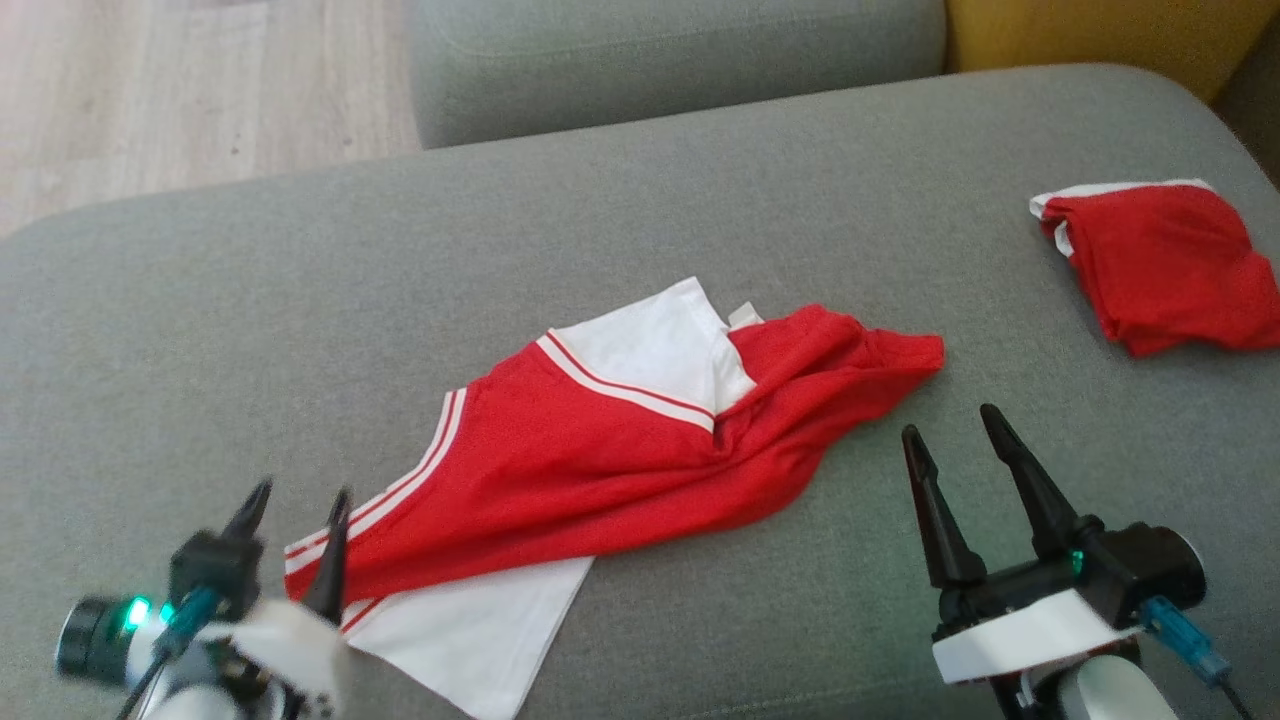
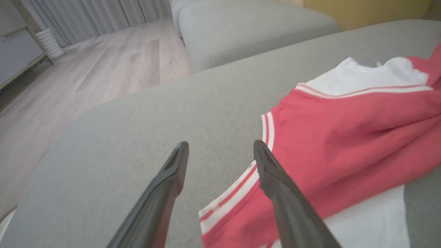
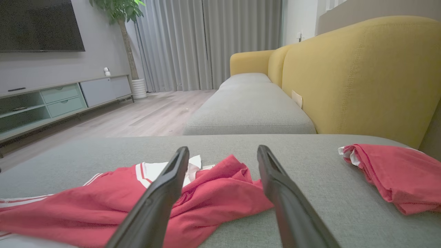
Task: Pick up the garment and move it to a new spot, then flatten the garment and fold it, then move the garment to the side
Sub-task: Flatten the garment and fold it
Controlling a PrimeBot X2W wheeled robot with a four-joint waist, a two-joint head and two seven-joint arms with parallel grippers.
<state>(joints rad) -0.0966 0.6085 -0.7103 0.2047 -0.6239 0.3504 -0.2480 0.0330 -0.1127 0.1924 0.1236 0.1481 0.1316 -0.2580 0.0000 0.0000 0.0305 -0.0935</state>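
A red and white garment (image 1: 620, 450) with striped trim lies crumpled across the middle of the grey cushion (image 1: 200, 330); the same garment (image 2: 344, 137) runs down the right of the left wrist view and shows low in the right wrist view (image 3: 213, 193). My left gripper (image 1: 297, 510) hovers open at the garment's lower left striped edge, its right finger (image 2: 275, 182) over the trim. My right gripper (image 1: 955, 430) stands open, just right of the garment's red end, nothing between its fingers.
A second red garment (image 1: 1170, 265), folded, lies at the cushion's far right edge. Another grey cushion (image 1: 680, 60) and a yellow sofa back (image 3: 358, 75) stand behind. Wooden floor (image 1: 150, 90) lies beyond the cushion's left edge.
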